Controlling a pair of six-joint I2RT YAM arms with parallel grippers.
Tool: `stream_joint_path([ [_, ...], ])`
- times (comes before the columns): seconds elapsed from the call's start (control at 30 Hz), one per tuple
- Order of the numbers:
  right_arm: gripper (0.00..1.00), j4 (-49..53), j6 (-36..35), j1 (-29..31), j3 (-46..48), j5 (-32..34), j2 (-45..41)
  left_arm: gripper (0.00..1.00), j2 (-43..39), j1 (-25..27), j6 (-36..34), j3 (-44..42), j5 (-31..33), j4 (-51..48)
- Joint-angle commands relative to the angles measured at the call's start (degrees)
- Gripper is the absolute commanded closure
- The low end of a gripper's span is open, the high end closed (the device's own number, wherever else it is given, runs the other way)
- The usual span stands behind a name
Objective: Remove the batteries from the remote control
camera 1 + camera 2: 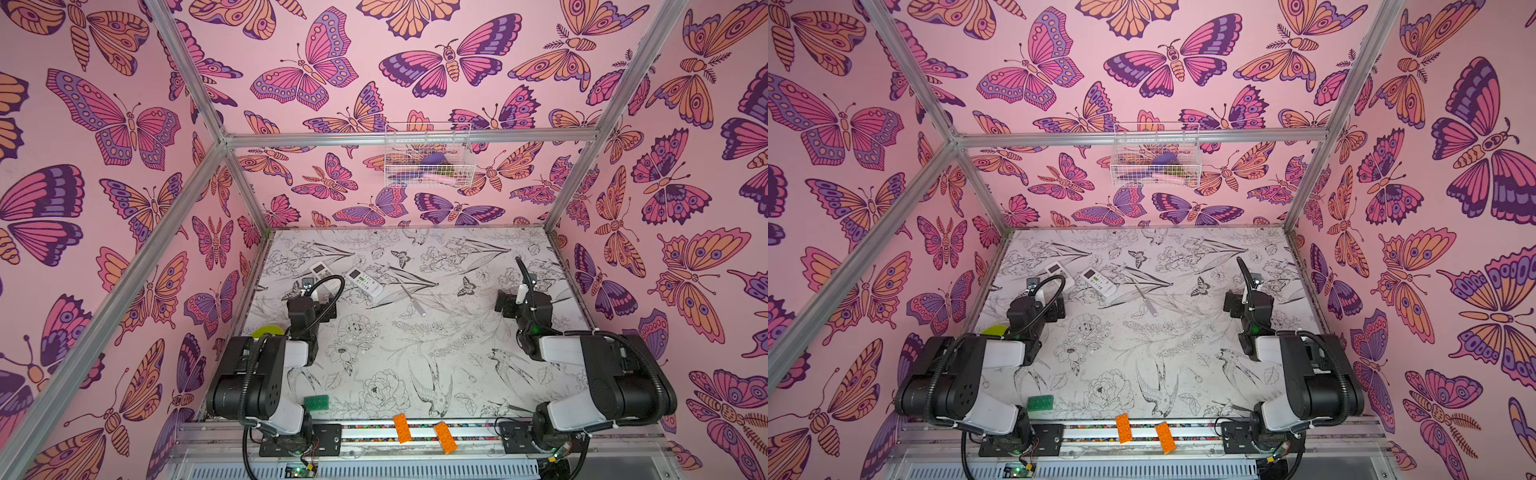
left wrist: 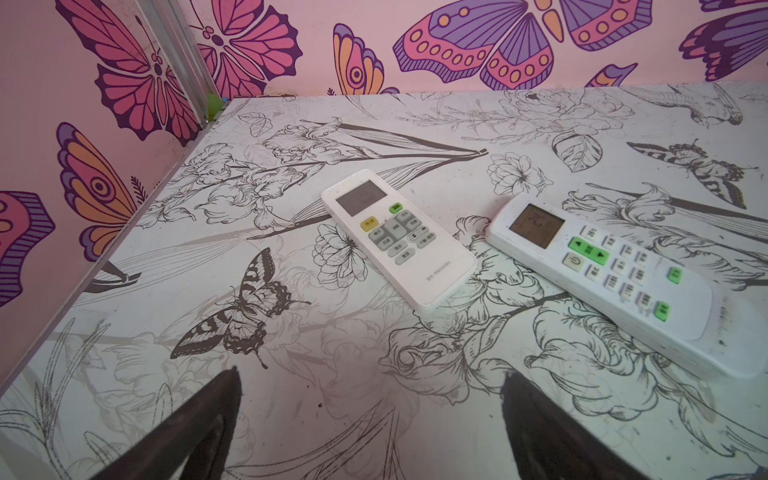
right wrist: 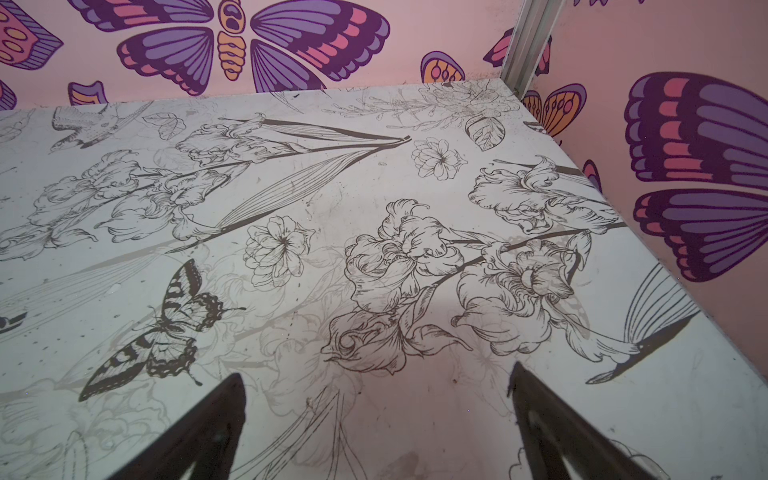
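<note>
- Well, the left jaws and the right jaws were both spread wide over the desk (image 1: 415,365), holding nothing.
- One white remote (image 2: 397,239) and a second white remote (image 2: 602,274) lay side by side, buttons up, just ahead of the left jaws.
- I could not see the batteries.

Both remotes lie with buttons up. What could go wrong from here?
The yellow-button remote and the green-button remote lie close together, battery side hidden underneath: flipping one with the open left gripper may knock the other. The thin screwdriver lies flat and may slip from a grasp.
</note>
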State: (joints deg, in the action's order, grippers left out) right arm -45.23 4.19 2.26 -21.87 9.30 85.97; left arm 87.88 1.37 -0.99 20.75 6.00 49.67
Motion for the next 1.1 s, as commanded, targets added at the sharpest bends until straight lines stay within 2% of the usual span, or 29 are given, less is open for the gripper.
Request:
stream_joint_path([
  [0.0,0.01,-1.51,-1.17,-0.55,-0.98,-1.05,0.34,0.01,0.54,-0.22,0.3,0.66,-0.11,1.24],
  [0.07,0.01,-1.63,-1.76,-0.42,-0.85,-2.04,0.25,0.01,0.54,-0.25,0.33,0.59,-0.16,1.28],
  [0.2,0.01,-2.8,-2.72,-0.49,-0.19,-4.25,0.16,0.01,0.16,0.39,-2.25,-1.26,-4.2,4.32],
  [0.27,0.01,-2.26,-1.98,-0.48,-0.57,-2.69,0.29,0.01,0.15,0.48,-2.14,-1.12,-3.96,4.16],
  [0.3,0.01,-1.34,-0.31,-0.49,-1.04,0.56,0.37,0.01,0.1,0.48,-1.73,-0.63,-2.94,3.35],
  [0.43,0.01,-2.4,-0.25,-0.75,-0.54,0.27,-0.08,0.01,-1.06,-0.09,-1.28,0.93,-3.12,0.59],
  [0.5,0.01,-2.43,-1.49,-0.53,-0.65,-1.32,-1.71,0.01,-5.26,-0.1,-2.03,5.16,-4.66,-10.54],
  [0.67,0.01,18.77,-1.45,0.17,-8.43,-2.72,-10.3,0.01,-8.06,0.11,-2.47,23.03,-6.63,-41.86],
  [0.73,0.01,22.71,0.99,0.27,-10.2,-4.56,-12.9,0.01,-9.76,0.13,-1.26,28.57,-7.55,-51.79],
  [0.93,0.01,34.72,5.38,4.46,-18.56,-6.26,-14.59,0.01,-18.56,0.22,3.19,34.71,-8.1,-67.9],
  [1.07,0.01,40.69,4.58,10.89,-25.18,-5.64,-11.94,0.01,-22.55,0.22,3.52,35.67,-9.8,-74.97],
])
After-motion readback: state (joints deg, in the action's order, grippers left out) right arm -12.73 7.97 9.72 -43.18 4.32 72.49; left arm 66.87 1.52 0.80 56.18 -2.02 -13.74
